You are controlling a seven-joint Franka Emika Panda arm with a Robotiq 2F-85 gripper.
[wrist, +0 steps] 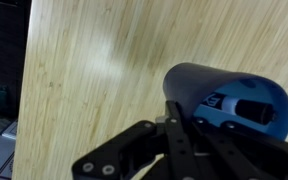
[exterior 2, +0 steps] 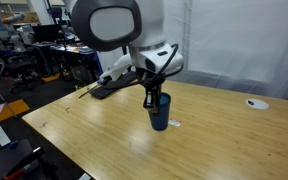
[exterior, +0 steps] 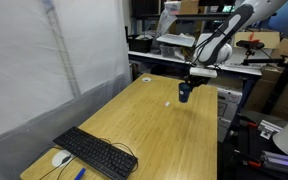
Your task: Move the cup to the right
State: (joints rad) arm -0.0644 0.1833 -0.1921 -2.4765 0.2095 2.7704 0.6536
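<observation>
Laboratory-office workspace: a wooden desk [exterior: 154,125] bearing a black keyboard [exterior: 96,153] and white cable grommets, a white partition curtain [exterior: 44,50], and equipment-cluttered benches [exterior: 169,48] behind.

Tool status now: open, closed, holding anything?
Tool: closed on the rim of the navy-blue cup, holding it; the cup is off the wooden table.

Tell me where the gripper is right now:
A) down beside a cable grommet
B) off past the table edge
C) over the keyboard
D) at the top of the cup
D: in both exterior views the gripper sits right at the top of the cup, far from the keyboard.
</observation>
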